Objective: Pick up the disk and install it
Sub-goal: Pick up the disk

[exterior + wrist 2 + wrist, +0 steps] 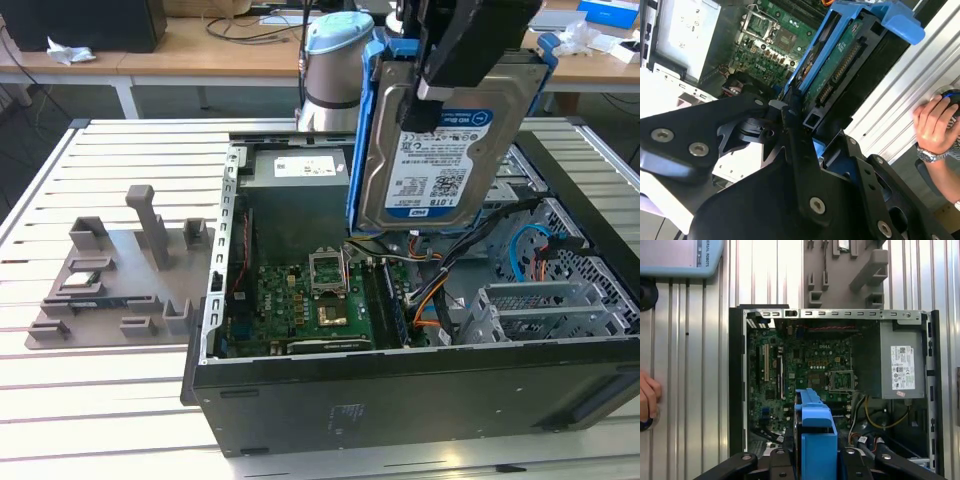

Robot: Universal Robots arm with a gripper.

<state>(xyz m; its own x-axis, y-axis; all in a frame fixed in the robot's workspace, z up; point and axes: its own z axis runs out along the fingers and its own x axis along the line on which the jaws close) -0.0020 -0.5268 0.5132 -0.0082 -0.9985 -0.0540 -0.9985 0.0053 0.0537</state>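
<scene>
1. Closest to the lens in both wrist views: the black linkage of the gripper (pixel 805 122), with its jaws clamped on the end of the disk (pixel 837 62).
2. The disk sits on edge between the jaws. One blue rail (pixel 815 432) faces the first wrist view, and the green circuit-board side shows in the second wrist view.
3. Exterior view: the gripper (pixel 450 75) grips the disk (pixel 430 165) at its upper edge. The disk hangs roughly upright with its label toward the camera, in the air above the open computer case (pixel 400 375) and clear of it.
4. Straight below the disk is a cable bundle (pixel 432 300) of orange, black and blue leads.
5. The motherboard (pixel 310 300) lies toward the exterior view's left of the cables, and the grey drive cage (pixel 540 310) toward its right.
6. The power supply (pixel 300 178) sits at the far end of the case, with the arm's base (pixel 335 70) behind it.
7. A grey parts fixture (pixel 110 270) lies on the slatted table (pixel 100 400), beside the case and well apart from the disk.
8. A person's hand (pixel 935 122) with a wristwatch (pixel 930 156) rests on a small round object on the table outside the case wall. Cannot tell what the object is.
</scene>
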